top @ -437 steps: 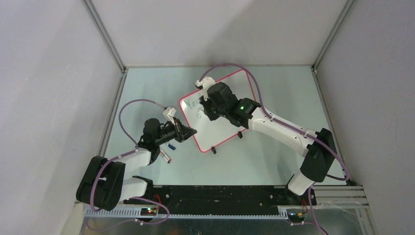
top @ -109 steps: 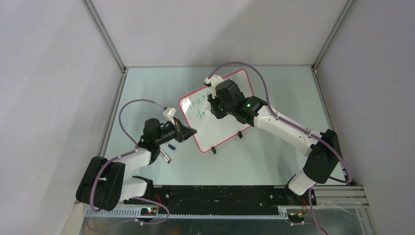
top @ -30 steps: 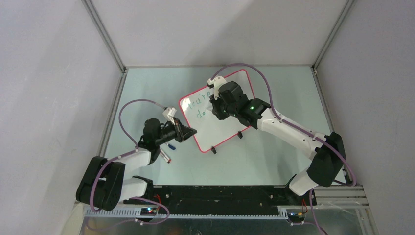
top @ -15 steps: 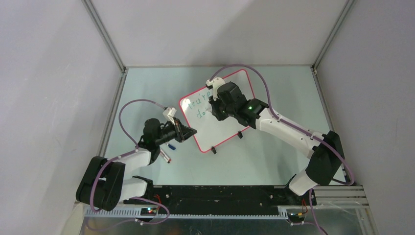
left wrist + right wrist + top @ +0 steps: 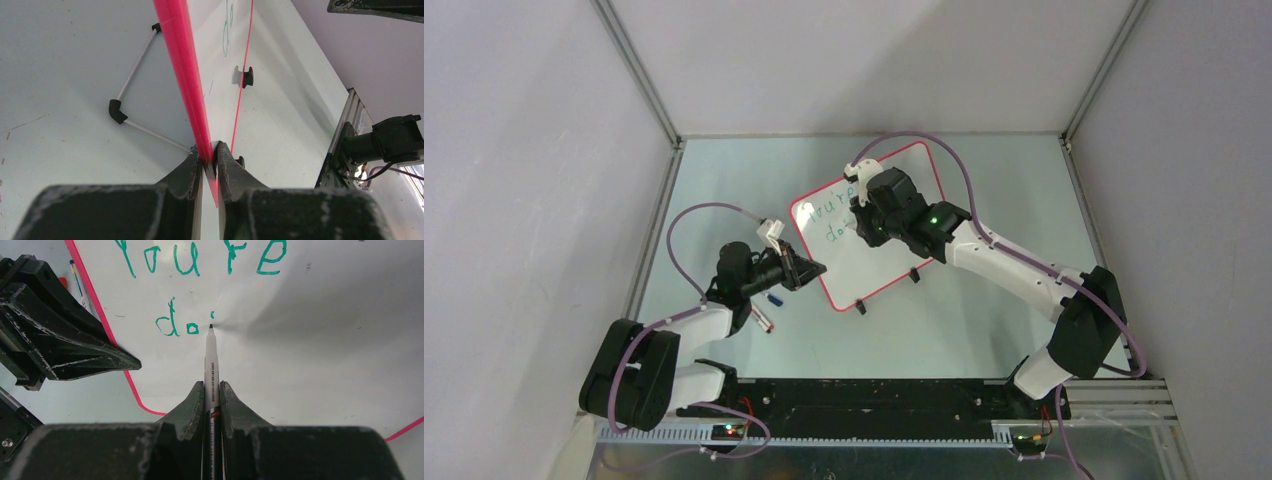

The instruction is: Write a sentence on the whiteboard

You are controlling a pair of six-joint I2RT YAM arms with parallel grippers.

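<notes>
The whiteboard (image 5: pixel 879 265) stands tilted on two black clip feet, with a red-pink rim. Green writing (image 5: pixel 200 260) reads "You're" with "do" and a small mark below it. My right gripper (image 5: pixel 212 386) is shut on a white marker (image 5: pixel 210 365). The marker's tip touches the board just right of "do". In the top view the right gripper (image 5: pixel 862 222) is over the board's upper left part. My left gripper (image 5: pixel 209 152) is shut on the board's red rim (image 5: pixel 182 65) at its near-left edge, also seen in the top view (image 5: pixel 812 268).
Two loose pens (image 5: pixel 768 309) lie on the pale green table beside the left arm. A wire stand (image 5: pixel 131 95) with black corner pieces props the board from behind. Grey walls enclose the table on three sides.
Over the last second the right gripper shifted slightly left and down on the board. Since 14.6 s ago the writing has grown. The left arm has not moved.
</notes>
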